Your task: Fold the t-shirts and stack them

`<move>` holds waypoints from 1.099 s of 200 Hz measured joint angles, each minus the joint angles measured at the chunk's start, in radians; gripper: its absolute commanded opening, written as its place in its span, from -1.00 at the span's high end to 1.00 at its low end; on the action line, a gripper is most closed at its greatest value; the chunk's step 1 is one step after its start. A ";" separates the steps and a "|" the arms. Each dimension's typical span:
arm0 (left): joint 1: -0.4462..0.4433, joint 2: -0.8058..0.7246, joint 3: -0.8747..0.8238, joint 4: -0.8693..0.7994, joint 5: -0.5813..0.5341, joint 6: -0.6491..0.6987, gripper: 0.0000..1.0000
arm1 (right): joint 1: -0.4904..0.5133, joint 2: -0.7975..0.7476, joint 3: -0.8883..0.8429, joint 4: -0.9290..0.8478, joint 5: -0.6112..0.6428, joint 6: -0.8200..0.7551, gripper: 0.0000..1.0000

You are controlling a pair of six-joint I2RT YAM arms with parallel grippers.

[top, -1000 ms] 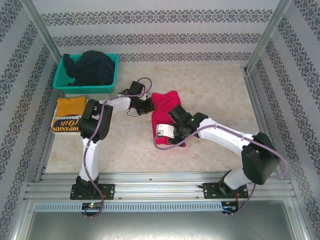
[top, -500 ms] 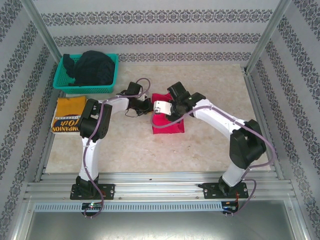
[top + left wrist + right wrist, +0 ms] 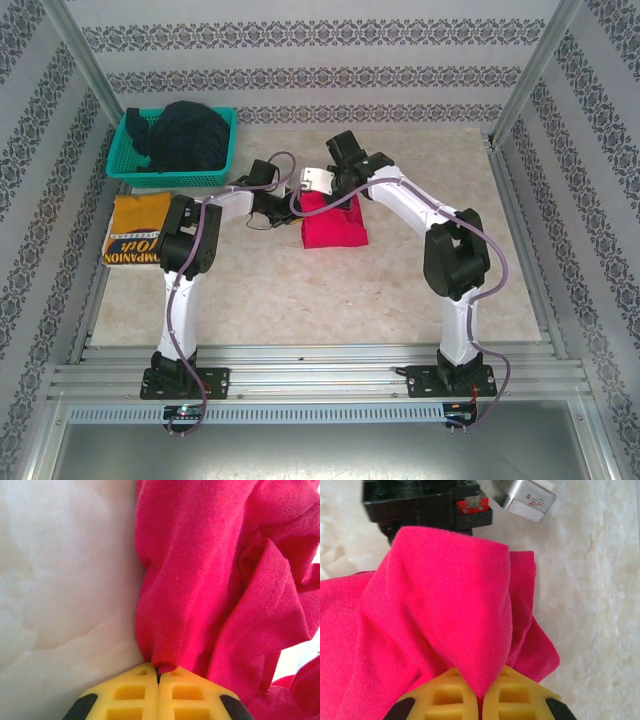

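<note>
**Left wrist view.** The left tool [image 3: 158, 672] is sitting fully closed, its yellow pads pinching a small nub at the edge of the plain bright red cloth t-shirt [image 3: 200, 580]. The shirt is spreading away from the pads, up and to the right in this view, in loose wrinkled folds. The pale marbled desk [image 3: 65, 580] is lying bare to the left of it.

**Right wrist view.** The right tool [image 3: 480, 694] is also closed, gripping a doubled flap of the red shirt that is rising in a peak away from its pads. The black body of the left tool is standing just beyond that peak, so the two tools are facing each other across the cloth.

**Top external view.** The red shirt is lying mid-desk as a compact bundle. Both tools are meeting at its far left corner, and the bulk is extending from them toward the near edge. A folded mustard-yellow t-shirt with black lettering [image 3: 135, 232] is resting at the left edge. Dark navy shirts [image 3: 185, 135] are heaped in a teal plastic mesh basket [image 3: 165, 178] behind it.

**Assessment.** The stacking spot appears to be leftward, and the left arm is standing nearer to it.
</note>
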 measured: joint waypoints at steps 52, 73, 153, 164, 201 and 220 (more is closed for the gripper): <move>0.000 0.011 0.025 -0.026 0.000 0.019 1.00 | -0.013 0.102 0.120 0.008 0.002 0.001 1.00; 0.000 0.012 0.027 -0.029 0.000 0.024 1.00 | -0.021 0.135 0.161 0.019 0.011 0.014 1.00; 0.006 0.021 0.037 -0.036 0.018 0.031 1.00 | -0.052 0.212 0.244 0.055 0.027 0.062 1.00; 0.007 0.023 0.040 -0.039 0.018 0.031 1.00 | -0.052 0.227 0.250 0.063 0.027 0.066 1.00; 0.007 0.026 0.045 -0.041 0.019 0.034 1.00 | -0.052 0.277 0.259 0.111 0.006 0.080 1.00; 0.008 0.027 0.045 -0.040 0.021 0.034 1.00 | -0.052 0.294 0.259 0.124 -0.032 0.080 1.00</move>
